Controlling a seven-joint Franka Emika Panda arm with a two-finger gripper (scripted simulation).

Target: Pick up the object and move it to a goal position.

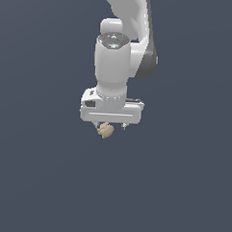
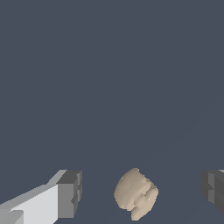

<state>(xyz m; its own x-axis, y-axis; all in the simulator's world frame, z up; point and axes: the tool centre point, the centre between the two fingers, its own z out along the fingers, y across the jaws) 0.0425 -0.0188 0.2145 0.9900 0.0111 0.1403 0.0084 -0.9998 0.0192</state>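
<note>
In the wrist view the nearest things are the two dark grey fingertips (image 2: 70, 194) of the hand (image 2: 142, 192), one at each side of the picture, standing wide apart. Between them sits the object (image 2: 135, 194), a small tan-beige lump with a rough, knobbly surface (rounded on one side, stepped and blocky on the other). Clear gaps of background show on both sides of it, so neither fingertip touches it: the hand is spread, gripping nothing.

Behind the lump lies only a flat, dark blue-grey surface, with a faint straight line crossing part of it; whether this is a desk or a floor cannot be told.

In the exterior view the white hand (image 1: 110, 125) points straight down, its broad body level, with the object (image 1: 106, 131) just below its underside and a little toward the exterior view's left of centre. The short fingertips barely show here. Farther back and above, the white arm (image 1: 113, 65) rises through a rounded wrist joint and bends out of the top of the picture.
</note>
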